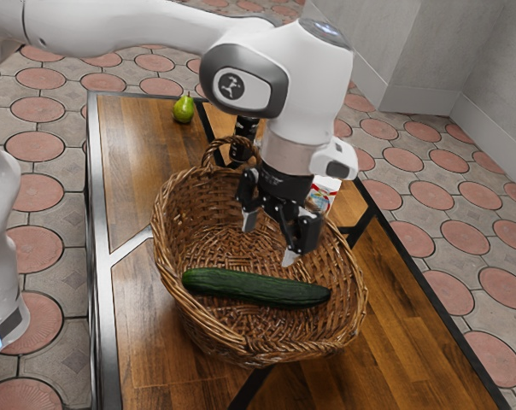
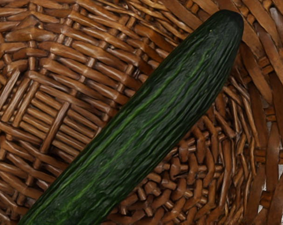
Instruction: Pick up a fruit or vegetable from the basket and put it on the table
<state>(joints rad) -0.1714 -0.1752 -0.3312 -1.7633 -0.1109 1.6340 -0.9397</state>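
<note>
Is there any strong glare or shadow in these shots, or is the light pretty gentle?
Exterior view: mostly gentle light, with a pale sheen on the table and a bright white arm; wrist view: small highlights along the strands of the basket, darker gaps between them, and no harsh glare on the dark cucumber.

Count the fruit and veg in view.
2. The cucumber lies in the basket; the pear is on the table, outside the basket. The arm blocks part of the table, so another could be hidden behind it.
</note>
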